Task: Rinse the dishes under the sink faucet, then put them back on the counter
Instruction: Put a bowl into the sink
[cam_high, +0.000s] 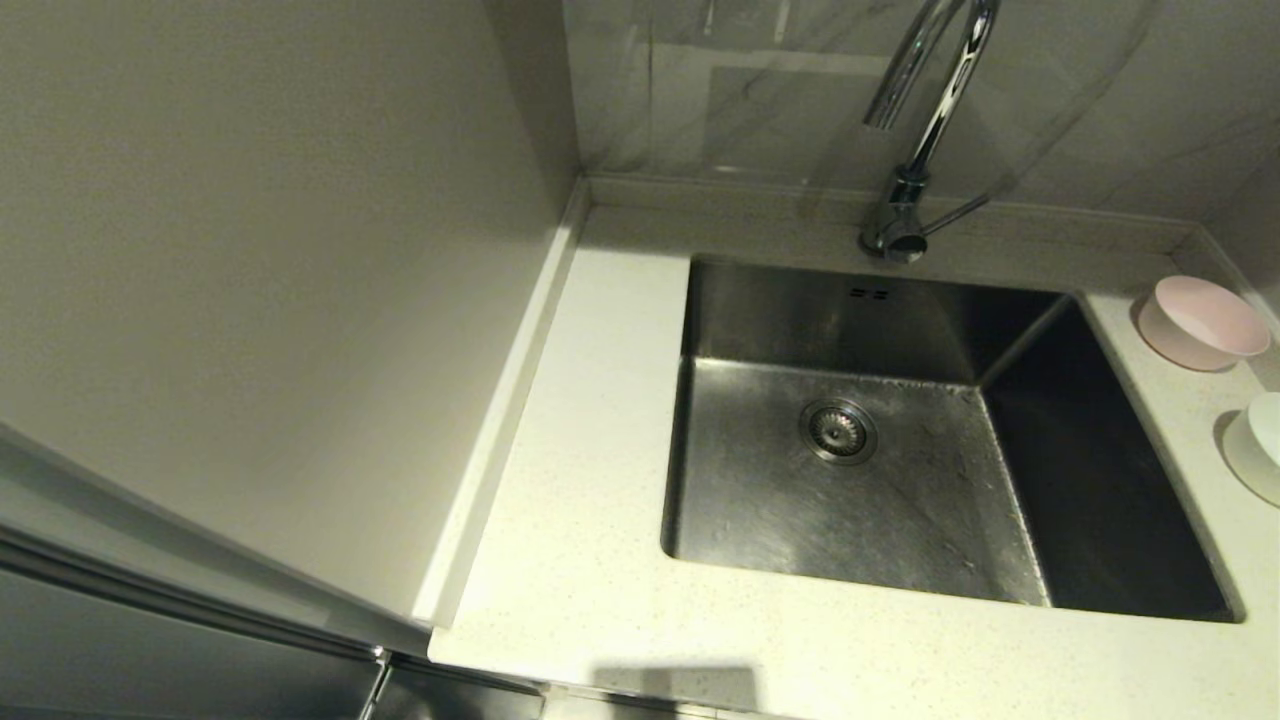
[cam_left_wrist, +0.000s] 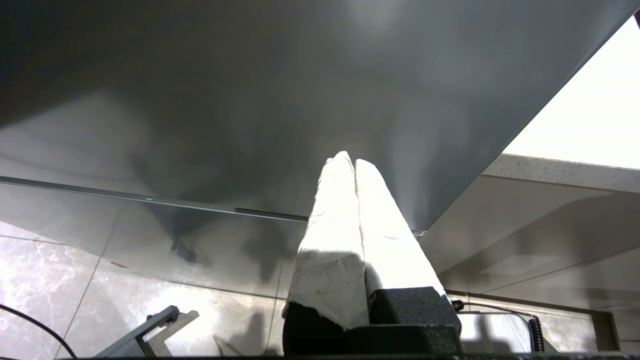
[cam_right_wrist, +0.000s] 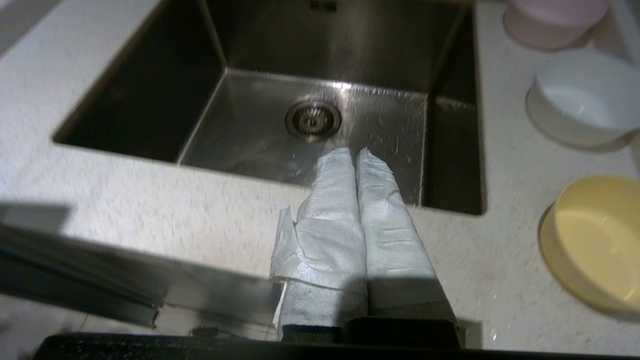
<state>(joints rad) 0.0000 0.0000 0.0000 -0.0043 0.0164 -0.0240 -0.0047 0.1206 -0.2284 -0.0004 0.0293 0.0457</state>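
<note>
Left end effector (cam_left_wrist: 354, 162): parked low beside a dark grey cabinet panel (cam_left_wrist: 300, 90), above the tiled floor (cam_left_wrist: 75, 280); wrapped fingers (cam_left_wrist: 335, 210) pressed together, holding nothing. Seen only in its own wrist view.

Right end effector (cam_right_wrist: 356, 152): hanging over the front strip of the worktop (cam_right_wrist: 150, 210), pointing toward 12 o'clock at the sink (cam_right_wrist: 350, 45); white-wrapped fingers together, empty.

Head view: no arm visible; faucet (cam_high: 905, 200) at 12 o'clock of the sink, pink bowl (cam_high: 1200, 322) and white bowl (cam_high: 1258, 445) at 3 o'clock on the worktop.

Right wrist view only: yellow bowl (cam_right_wrist: 595, 240), nearest the front, just beside the white bowl; drain strainer (cam_right_wrist: 312, 119) in the sink floor.
</note>
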